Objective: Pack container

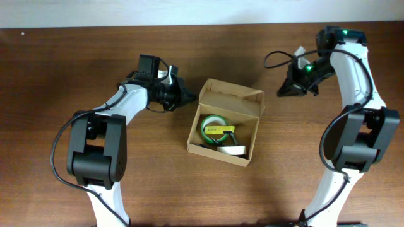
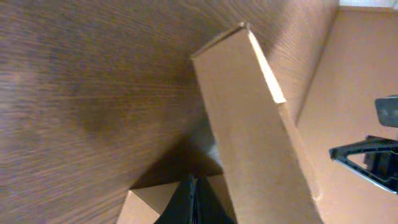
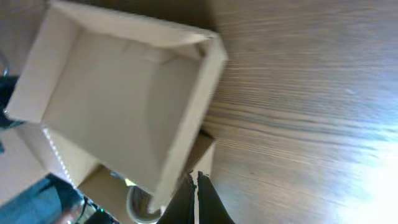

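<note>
Inside open container (image 1: 251,146): green tape roll (image 1: 213,128) w/ yellow bit; both claws closed, empty.

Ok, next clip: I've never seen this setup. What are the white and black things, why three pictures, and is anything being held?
They are two robot arms at a wooden table, each ending in a two-finger gripper. The overhead view looks down from above; the other two come from cameras on the wrists. Between the arms sits the container, a cardboard box with its flap lid open, holding a green tape roll and something yellow lying across it. The left gripper sits close to the box's left side, its fingers together; the right gripper is apart from the box, also closed. Neither holds anything.
</note>
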You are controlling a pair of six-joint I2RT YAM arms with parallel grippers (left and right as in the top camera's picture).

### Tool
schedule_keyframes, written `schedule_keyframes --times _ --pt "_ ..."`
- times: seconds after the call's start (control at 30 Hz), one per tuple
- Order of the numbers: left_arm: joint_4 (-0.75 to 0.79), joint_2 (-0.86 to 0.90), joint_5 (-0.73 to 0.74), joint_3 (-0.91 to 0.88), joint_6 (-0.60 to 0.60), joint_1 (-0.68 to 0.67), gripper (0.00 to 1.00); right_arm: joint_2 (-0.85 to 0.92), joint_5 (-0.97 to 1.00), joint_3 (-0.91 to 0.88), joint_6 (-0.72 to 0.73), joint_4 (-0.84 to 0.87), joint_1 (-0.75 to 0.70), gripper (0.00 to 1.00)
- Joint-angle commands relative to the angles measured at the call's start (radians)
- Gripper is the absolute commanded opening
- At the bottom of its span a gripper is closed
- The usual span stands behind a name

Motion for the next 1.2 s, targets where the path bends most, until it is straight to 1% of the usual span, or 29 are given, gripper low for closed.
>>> schedule_keyframes --times 0.0,0.13,0.27,0.5,0.57,0.63,0.77,0.97,1.07,1.17 --pt "-0.008 -0.03 -0.053 0.013 0.043 0.008 0.02 -0.003 0.089 0.003 0.08 0.0 -0.024 0.04" --pt "-0.016 -0.029 -0.068 0.012 0.054 0.008 0.02 0.037 0.084 -0.082 0.105 0.021 -0.037 0.04" --pt "-0.039 -0.029 -0.089 0.012 0.078 0.008 0.02 0.051 0.021 -0.209 0.104 0.111 -0.039 0.04" --pt "-0.045 -0.02 -0.12 0.011 0.095 0.008 0.02 0.06 0.001 -0.356 0.103 0.234 -0.042 0.04" --pt "-0.045 -0.017 -0.12 0.011 0.1 0.008 0.02 0.071 -0.051 -0.397 0.103 0.271 -0.041 0.04" --pt "-0.045 -0.014 -0.12 0.011 0.1 0.008 0.02 0.082 -0.144 -0.427 0.081 0.307 -0.04 0.04" --pt "-0.045 -0.005 -0.115 0.011 0.101 0.005 0.02 0.098 -0.305 -0.437 0.054 0.35 -0.021 0.04" --pt "-0.037 -0.005 -0.112 0.011 0.106 0.001 0.02 0.098 -0.433 -0.437 0.055 0.433 0.043 0.04" --pt "-0.019 -0.005 -0.109 0.011 0.111 0.001 0.02 0.098 -0.558 -0.437 0.07 0.513 0.086 0.04" --pt "-0.015 -0.005 -0.108 0.011 0.112 0.001 0.02 0.098 -0.65 -0.436 0.116 0.595 0.125 0.04"
